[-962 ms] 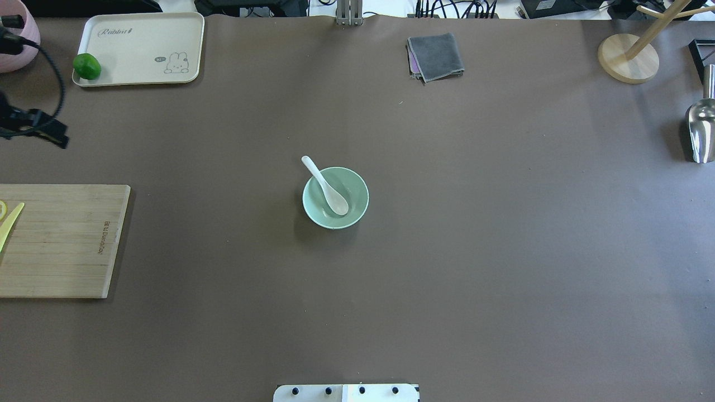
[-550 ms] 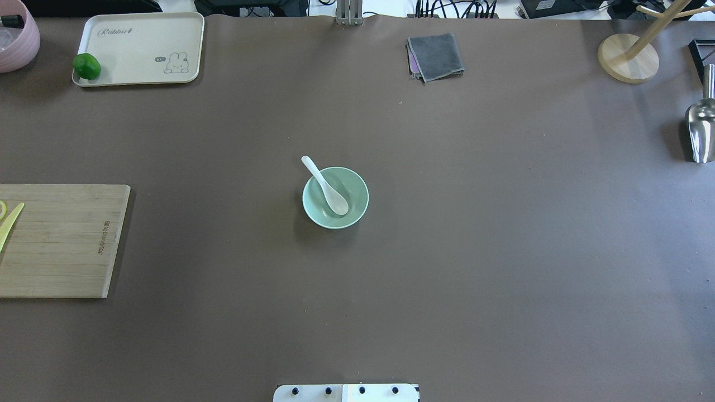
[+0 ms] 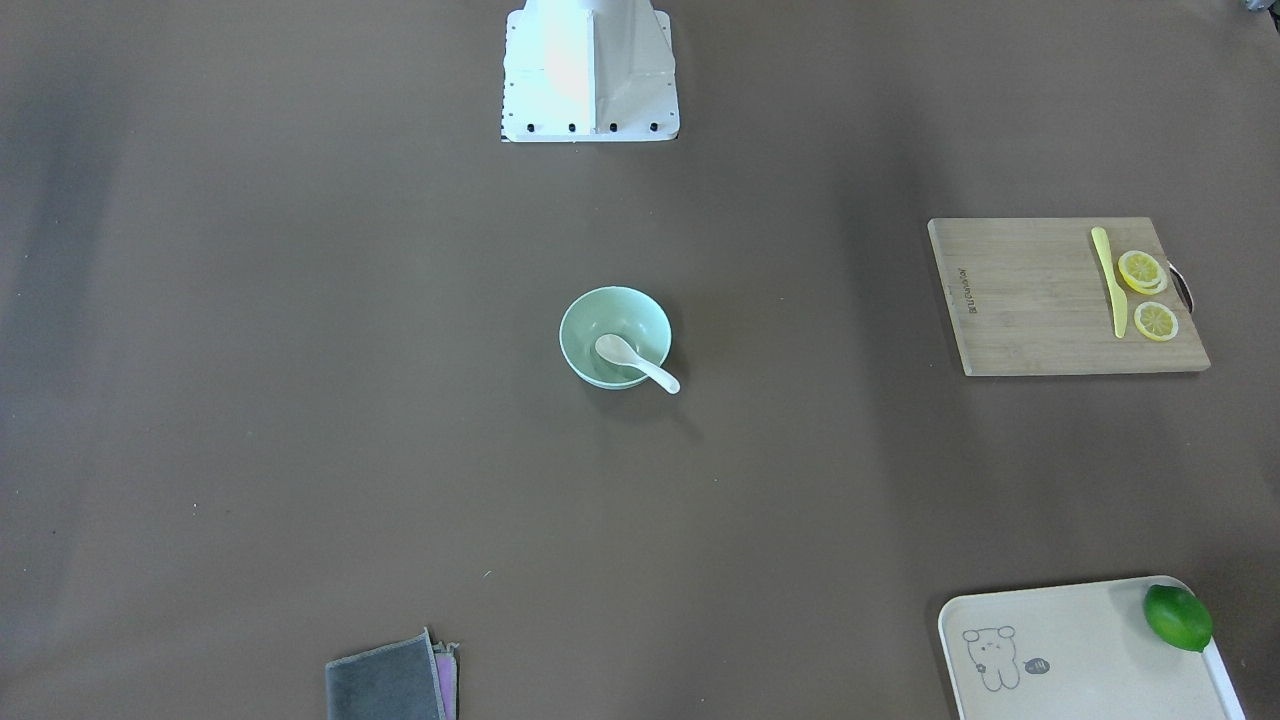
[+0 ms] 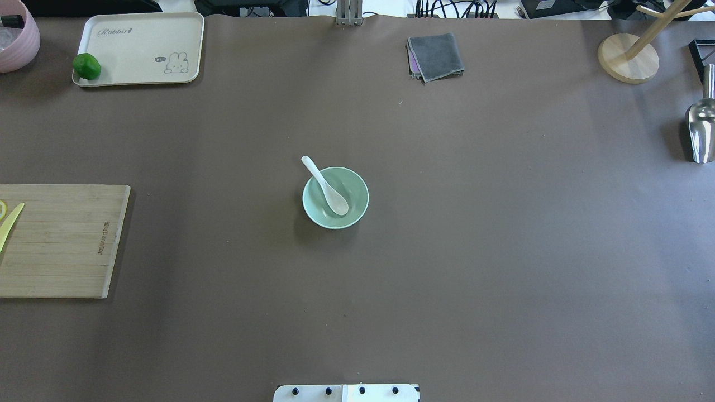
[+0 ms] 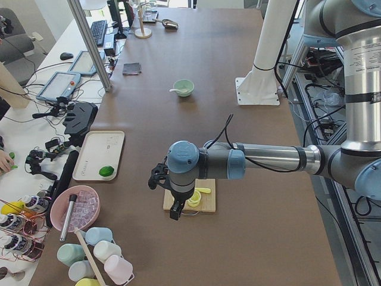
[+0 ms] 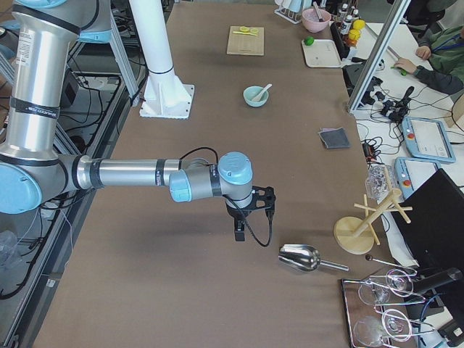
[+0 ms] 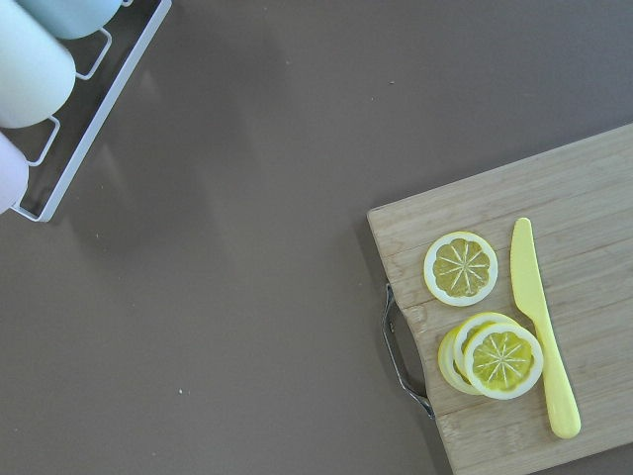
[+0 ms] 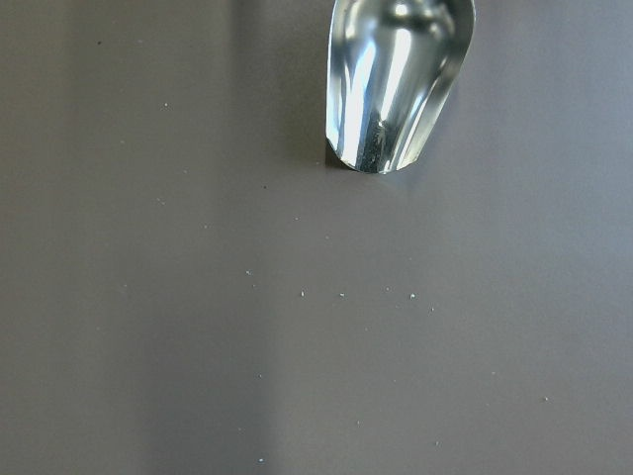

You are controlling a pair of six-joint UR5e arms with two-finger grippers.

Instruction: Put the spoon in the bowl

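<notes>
The white spoon (image 4: 325,186) lies in the mint-green bowl (image 4: 356,191) at mid-table, scoop down inside and handle leaning over the far-left rim. Both also show in the front view, spoon (image 3: 636,364) in bowl (image 3: 640,312). My left gripper (image 5: 175,210) hangs over the near end of the cutting board, far from the bowl. My right gripper (image 6: 240,230) hangs over the table near the metal scoop, also far from the bowl. Each shows only in a side view, so I cannot tell if either is open or shut.
A wooden cutting board (image 4: 61,240) with lemon slices (image 7: 461,267) and a yellow knife (image 7: 539,317) is at the left. A tray (image 4: 145,50) holds a lime (image 4: 86,66). A grey cloth (image 4: 435,56), metal scoop (image 4: 701,131) and wooden stand (image 4: 628,58) sit far and right.
The left arm's gripper, at the overhead view's left edge one second ago, has moved out of that view. The spoon and bowl have not moved.
</notes>
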